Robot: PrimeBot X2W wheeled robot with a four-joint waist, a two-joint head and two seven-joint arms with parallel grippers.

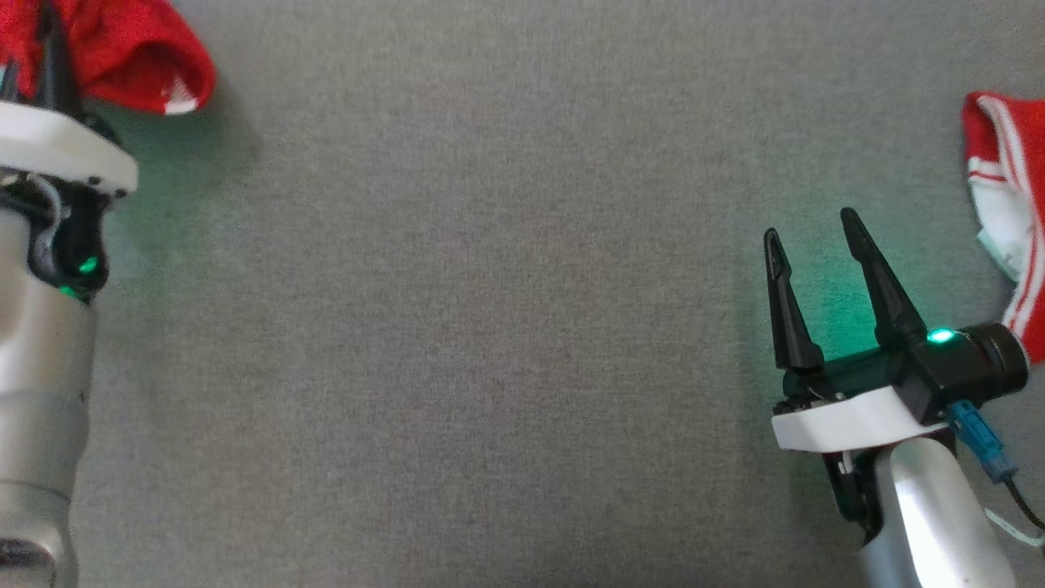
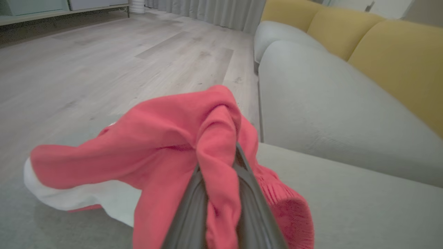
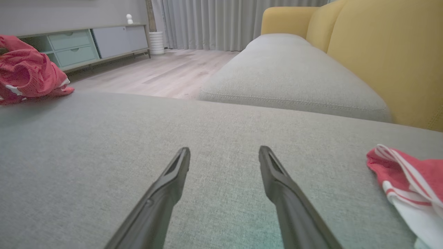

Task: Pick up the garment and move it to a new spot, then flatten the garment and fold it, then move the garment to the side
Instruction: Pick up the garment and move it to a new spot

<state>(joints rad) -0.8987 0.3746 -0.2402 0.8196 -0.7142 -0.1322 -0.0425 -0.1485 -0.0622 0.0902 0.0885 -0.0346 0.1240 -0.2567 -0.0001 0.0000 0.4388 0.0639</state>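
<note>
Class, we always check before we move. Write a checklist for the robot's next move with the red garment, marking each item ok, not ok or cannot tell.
1. Left gripper shut on the red garment: ok.
2. Right gripper open and holding nothing: ok.
3. Grey cushion offers open space between the arms for a new spot: ok.
4. Second red-and-white garment lies apart from the right gripper: ok.
5. Red garment fully lifted off the cushion: cannot tell.
</note>
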